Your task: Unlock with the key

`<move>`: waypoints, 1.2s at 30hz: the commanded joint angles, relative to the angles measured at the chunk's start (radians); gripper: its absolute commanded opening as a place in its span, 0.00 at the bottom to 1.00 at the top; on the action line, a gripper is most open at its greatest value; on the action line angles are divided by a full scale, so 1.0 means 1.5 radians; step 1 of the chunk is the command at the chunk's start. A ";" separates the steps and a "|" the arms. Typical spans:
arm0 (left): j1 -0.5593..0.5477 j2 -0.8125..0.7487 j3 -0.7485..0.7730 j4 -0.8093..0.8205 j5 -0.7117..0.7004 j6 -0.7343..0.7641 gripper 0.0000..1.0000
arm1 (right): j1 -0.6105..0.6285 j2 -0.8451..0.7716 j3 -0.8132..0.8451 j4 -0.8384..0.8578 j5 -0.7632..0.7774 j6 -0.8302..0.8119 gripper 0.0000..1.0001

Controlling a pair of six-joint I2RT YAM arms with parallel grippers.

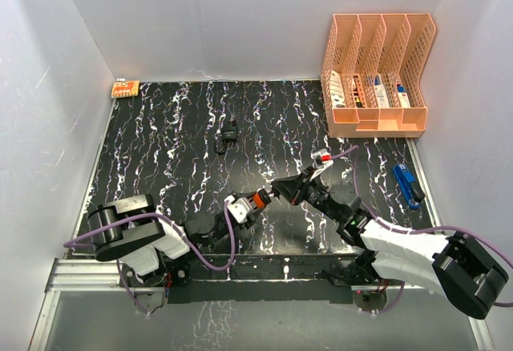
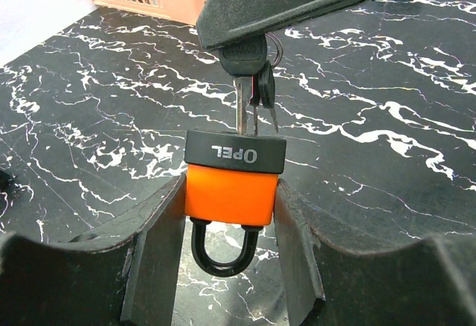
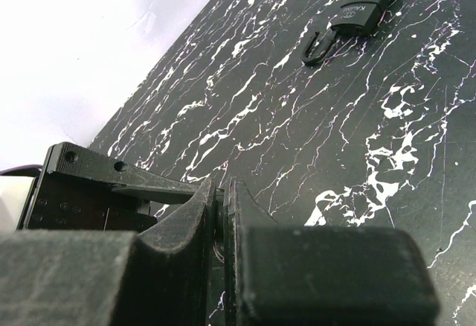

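An orange padlock (image 2: 229,188) with a black top and a closed black shackle (image 2: 223,248) sits squeezed between the fingers of my left gripper (image 2: 229,266), which is shut on it. From above, a key (image 2: 244,80) with a black head points down into the lock's top face, its blade tip at the keyhole; two spare keys dangle beside it. My right gripper (image 3: 222,207) is shut on that key's head, which is mostly hidden in the right wrist view. In the top view the padlock (image 1: 258,199) and the right gripper (image 1: 276,189) meet near the table's middle.
A second, black padlock (image 1: 229,134) lies open on the marble table (image 1: 160,143), also seen as the black padlock (image 3: 355,15). A peach file organizer (image 1: 377,74) stands back right. A blue object (image 1: 408,184) lies at the right edge, an orange item (image 1: 125,88) at the back left corner.
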 commanded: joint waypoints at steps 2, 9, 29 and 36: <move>-0.004 -0.031 0.035 0.112 0.013 -0.001 0.00 | 0.008 0.011 -0.004 0.057 0.000 -0.001 0.00; -0.004 0.013 0.059 0.141 0.004 -0.018 0.00 | 0.009 0.026 -0.010 0.092 0.004 0.026 0.00; -0.004 -0.054 0.094 0.082 -0.011 -0.009 0.00 | 0.013 0.045 0.003 0.038 -0.018 0.031 0.00; -0.004 -0.114 0.141 -0.050 -0.034 -0.026 0.00 | 0.018 0.076 0.021 0.015 -0.065 0.042 0.00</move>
